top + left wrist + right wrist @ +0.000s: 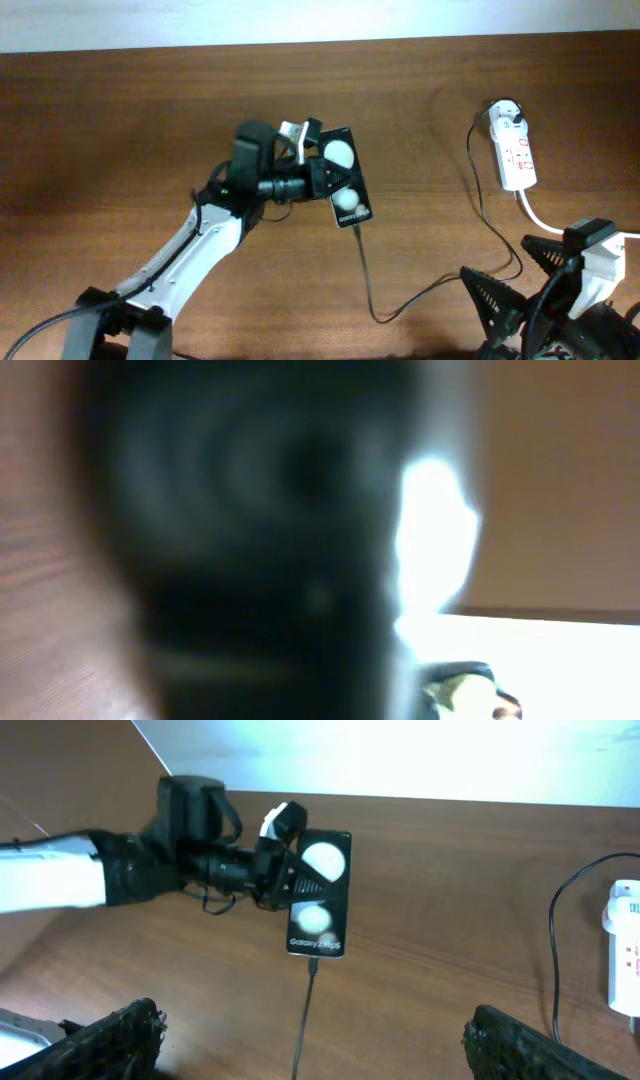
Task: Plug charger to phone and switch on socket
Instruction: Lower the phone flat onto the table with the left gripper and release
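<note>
Black and thin, the charger (372, 290) cable runs from the near end of the phone (350, 207) across the wooden tabletop (120, 120) in a loose bend, then up to the socket (517, 155), where its white adapter (505, 112) sits at the strip's far end. In the right wrist view the connector tip (314, 962) meets the phone's edge just below the white text. The plugging-in therefore looks done, though how deep the tip is seated is too small to tell. What seems left is the switch: the socket's red marks show, but whether it is on cannot be read from these views. The phone is held up above the middle of the tabletop, well apart from the socket at the right. The left gripper (322, 180) reaches in from the left with the arm stretched out nearly level. Its fingers are pressed together on the phone's left half, holding it up; its own camera gives only a dark blur. The right gripper (312, 1015) hangs at the near right edge, looking toward the phone, fingers spread wide and holding nothing. With the socket just off to its right, it is probably the better placed of the two for the switch.
</note>
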